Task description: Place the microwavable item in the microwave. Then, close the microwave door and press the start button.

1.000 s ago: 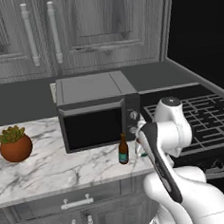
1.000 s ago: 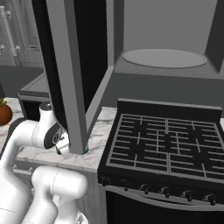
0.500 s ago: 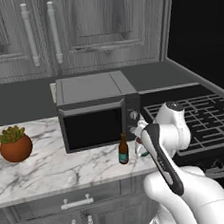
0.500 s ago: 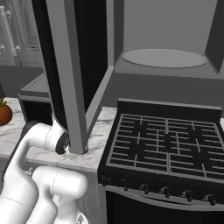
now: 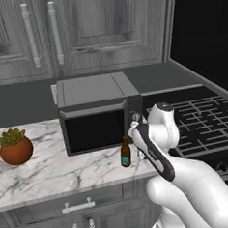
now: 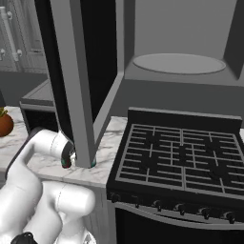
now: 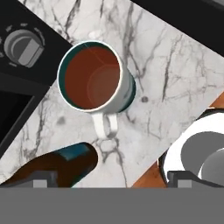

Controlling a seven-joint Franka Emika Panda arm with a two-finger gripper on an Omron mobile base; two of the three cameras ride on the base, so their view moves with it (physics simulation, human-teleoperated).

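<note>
Jaws spread wide with nothing between them, gripper (image 7: 111, 179) hovering over the white-grey mug with dark green banding (image 7: 97, 78), which sits upright on the marbled white countertop (image 7: 175, 74), handle towards the fingers. The brown glass bottle with teal label (image 7: 52, 168) stands just beside (easy to knock over descending). Gripper itself is mostly cut off.

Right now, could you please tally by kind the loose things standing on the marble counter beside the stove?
Mugs: 1, the mug, brown inside.
Bottles: 1, the brown bottle with a teal label.
Potted plants: 1, the plant in its red-brown pot.
Countertop ovens: 1, the dark box oven.
Total: 4.
</note>
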